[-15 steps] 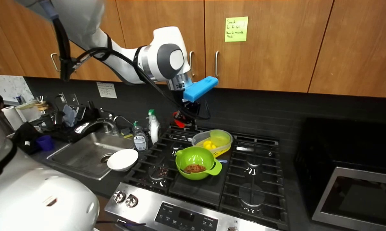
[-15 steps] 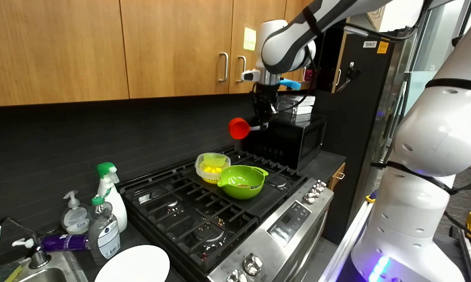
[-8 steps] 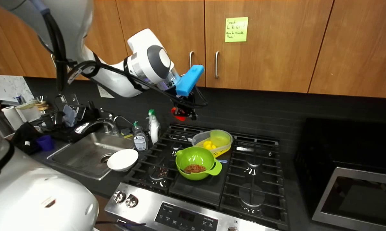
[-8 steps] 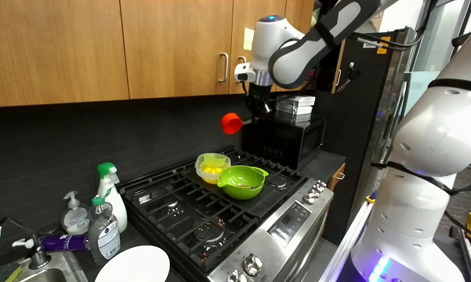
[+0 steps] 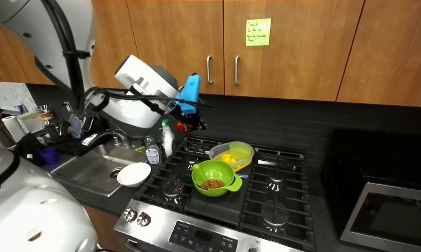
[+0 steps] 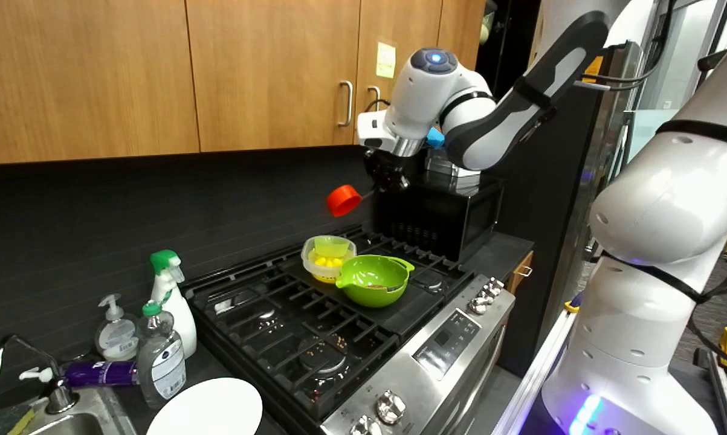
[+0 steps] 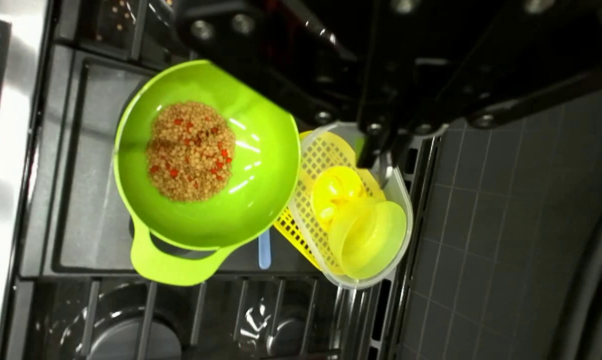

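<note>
Pinching, my hand (image 7: pixel 378 159) holds the red cup (image 6: pixel 343 200) by its handle (image 6: pixel 366 195), in the air above the stove (image 6: pixel 393 320); the green bowl (image 7: pixel 260 190) with grains (image 7: pixel 190 152) stands lower, on the stove.

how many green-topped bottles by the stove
2: the white spray bottle beside the stove, and the clear bottle next to it, nearer the sink; others could be hidden.

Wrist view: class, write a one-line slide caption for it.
Looking down on a stove: a green bowl of red-flecked grains beside a clear container of yellow items, the end effector at top.
</note>
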### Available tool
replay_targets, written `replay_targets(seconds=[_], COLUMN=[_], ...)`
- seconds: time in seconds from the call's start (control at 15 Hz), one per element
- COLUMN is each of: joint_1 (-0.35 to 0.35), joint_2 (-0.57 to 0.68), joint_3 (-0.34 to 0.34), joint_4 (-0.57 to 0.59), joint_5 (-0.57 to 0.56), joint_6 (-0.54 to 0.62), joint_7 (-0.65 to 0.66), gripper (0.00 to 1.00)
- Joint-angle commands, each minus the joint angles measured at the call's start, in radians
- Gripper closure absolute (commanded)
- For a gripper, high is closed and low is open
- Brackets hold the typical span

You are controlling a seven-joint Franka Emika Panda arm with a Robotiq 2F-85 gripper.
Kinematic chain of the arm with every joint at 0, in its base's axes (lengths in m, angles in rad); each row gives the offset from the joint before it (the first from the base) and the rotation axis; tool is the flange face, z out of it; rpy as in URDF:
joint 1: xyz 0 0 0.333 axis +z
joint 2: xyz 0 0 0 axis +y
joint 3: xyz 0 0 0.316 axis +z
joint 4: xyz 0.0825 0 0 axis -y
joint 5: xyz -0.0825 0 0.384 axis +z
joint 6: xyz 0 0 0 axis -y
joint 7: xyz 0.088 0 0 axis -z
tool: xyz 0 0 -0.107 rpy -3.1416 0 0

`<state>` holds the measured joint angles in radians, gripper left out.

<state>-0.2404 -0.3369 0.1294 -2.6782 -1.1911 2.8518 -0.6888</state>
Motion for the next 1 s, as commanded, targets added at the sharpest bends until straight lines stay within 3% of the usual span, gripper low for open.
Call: replay_targets(seconds=[0.0,0.27,0.33,0.53,0.73,0.87,0.93], joint_1=[-0.086,-0.067,0.062,0.13,0.137,0.171,0.131], joint_2=[-0.038,-0.04,-0.009,-0.008,-0.004,-0.031,-0.04], joint_3=[0.114,0.194,0.032,-0.015,-0.039,-0.031,0.032], joint_4=[0.008,0.03,0.016,0.012,0.012,0.01,0.009], joint_5=[-0.283,-0.632,-0.522,-0.532,-0.532,-0.587,-0.617], joint_6=[-0.016,-0.08,-0.085,-0.109,-0.108,-0.191,-0.228], joint_7=[0.164,0.435,0.318,0.334,0.328,0.367,0.387], gripper=[0.99,0.99,0.99,0.96,0.99,0.99,0.99])
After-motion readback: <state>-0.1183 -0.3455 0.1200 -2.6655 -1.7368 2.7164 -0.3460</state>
